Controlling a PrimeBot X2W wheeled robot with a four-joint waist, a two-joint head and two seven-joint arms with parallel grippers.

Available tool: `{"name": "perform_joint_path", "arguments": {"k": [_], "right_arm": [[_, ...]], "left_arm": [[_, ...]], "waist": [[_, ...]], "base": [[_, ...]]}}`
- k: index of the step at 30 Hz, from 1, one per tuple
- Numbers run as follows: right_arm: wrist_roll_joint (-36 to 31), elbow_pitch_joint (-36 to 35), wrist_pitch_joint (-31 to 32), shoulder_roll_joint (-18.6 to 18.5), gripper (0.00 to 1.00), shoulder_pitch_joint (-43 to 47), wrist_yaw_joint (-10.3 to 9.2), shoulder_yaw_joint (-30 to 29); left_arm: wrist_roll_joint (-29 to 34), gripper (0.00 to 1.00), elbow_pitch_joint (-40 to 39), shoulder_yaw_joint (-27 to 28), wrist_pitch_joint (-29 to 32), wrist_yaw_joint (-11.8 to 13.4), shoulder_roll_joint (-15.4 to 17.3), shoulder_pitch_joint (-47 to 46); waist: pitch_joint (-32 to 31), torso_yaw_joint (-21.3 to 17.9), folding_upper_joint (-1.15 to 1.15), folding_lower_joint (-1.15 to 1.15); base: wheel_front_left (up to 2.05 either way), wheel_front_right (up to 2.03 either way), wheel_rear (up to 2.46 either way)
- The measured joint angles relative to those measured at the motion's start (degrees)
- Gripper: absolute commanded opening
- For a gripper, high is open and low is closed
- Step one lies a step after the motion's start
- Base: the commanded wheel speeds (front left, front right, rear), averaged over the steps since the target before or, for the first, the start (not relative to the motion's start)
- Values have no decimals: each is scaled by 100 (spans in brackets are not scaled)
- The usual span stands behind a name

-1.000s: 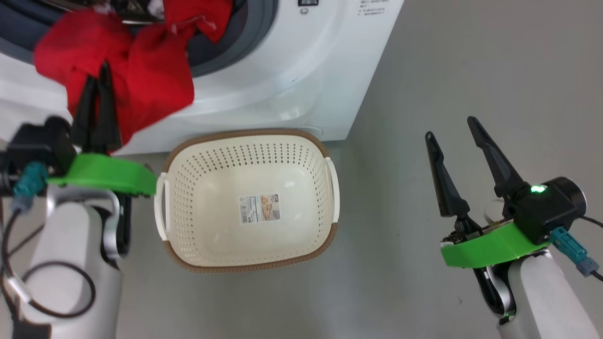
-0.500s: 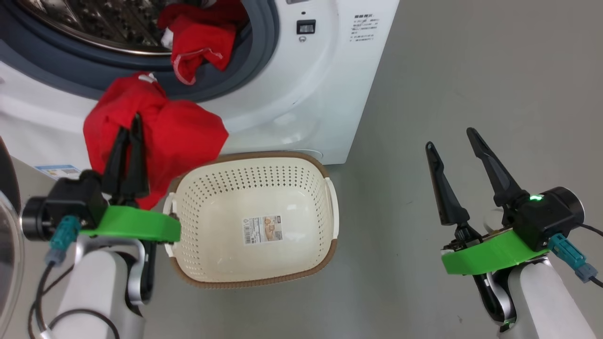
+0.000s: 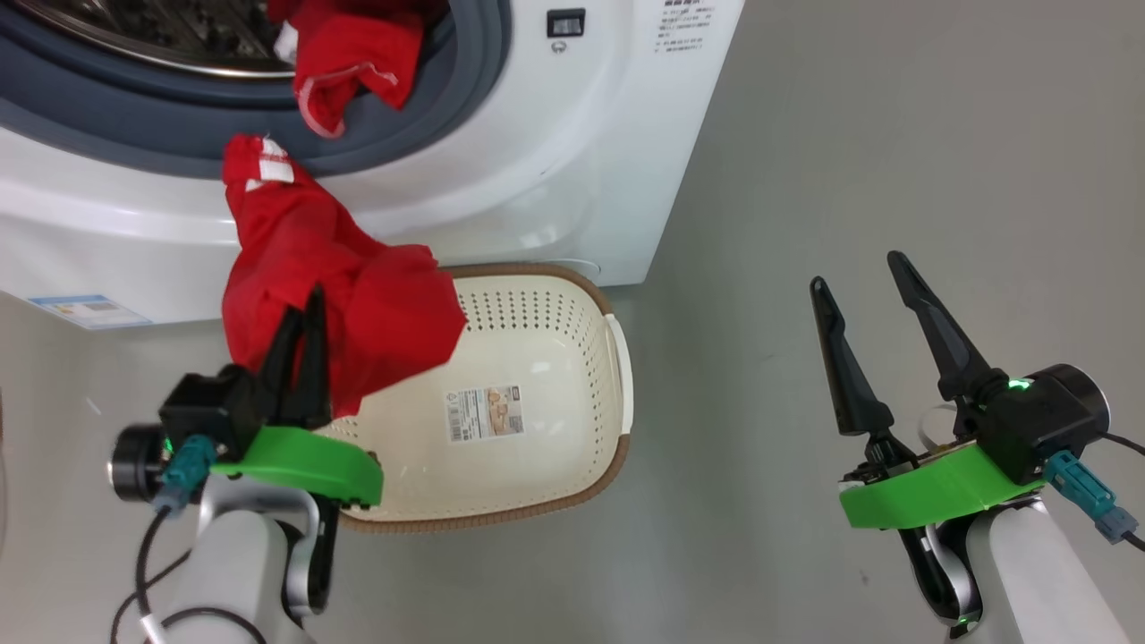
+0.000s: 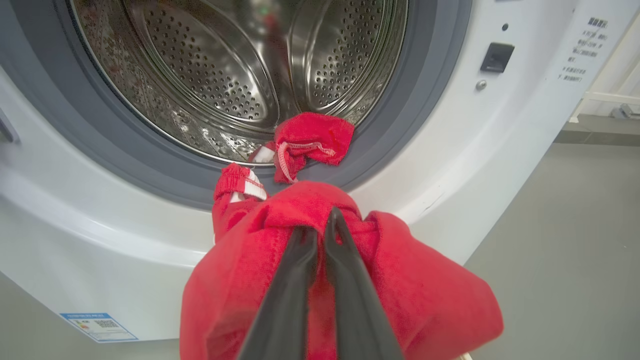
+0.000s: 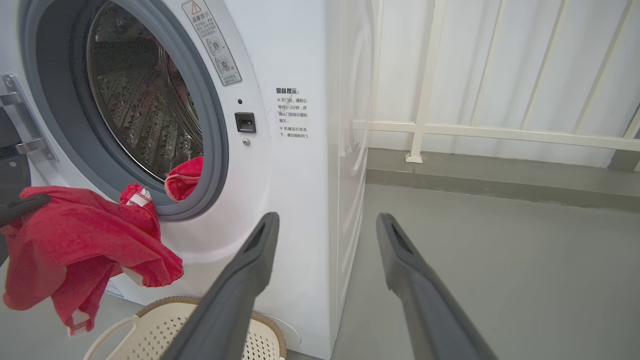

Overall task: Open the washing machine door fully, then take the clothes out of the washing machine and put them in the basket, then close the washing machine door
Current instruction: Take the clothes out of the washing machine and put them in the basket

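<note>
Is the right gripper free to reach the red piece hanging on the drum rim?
Likely yes: the right gripper is open and empty, and the red piece lies exposed on the grey gasket.

Not much legible here tbh. On the white front of the washing machine [image 5: 300, 60], right of the door opening, there's a printed notice [image 5: 292, 112] headed 温馨提示. Under it are 2 bullet lines of small Chinese I can't make out reliably. Above it sits a slanted warning sticker [image 5: 212, 42] with a red triangle sign and little pictograms. Low on the front is a blue label [image 3: 85, 311] with a code square, unreadable. The basket [image 3: 537, 270] has a barcode sticker [image 3: 486, 413] on its floor, print too tiny.
</note>
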Motion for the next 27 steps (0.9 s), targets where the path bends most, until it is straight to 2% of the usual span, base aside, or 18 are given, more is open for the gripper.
{"name": "perform_joint_path", "arguments": {"k": [5, 7, 16, 27], "right_arm": [[29, 34, 0, 0, 100, -77, 0, -2], [32, 54, 0, -1, 100, -133, 0, 13], [89, 80, 0, 0, 100, -410, 0, 200], [212, 108, 0, -1, 100, -432, 0, 230]], "left_arm": [[-91, 0, 684, -56, 1, -55, -66, -88], [-245, 0, 947, -35, 1, -175, -97, -229], [-672, 0, 2239, 125, 2, -392, -181, -812], [-725, 0, 3976, 10, 12, -599, -199, -1842]], "waist": [[193, -26, 0, 0], [272, -27, 0, 0], [622, -60, 0, 0], [1068, -252, 0, 0]], "base": [[0, 0, 0], [0, 0, 0], [0, 0, 0], [0, 0, 0]]}}
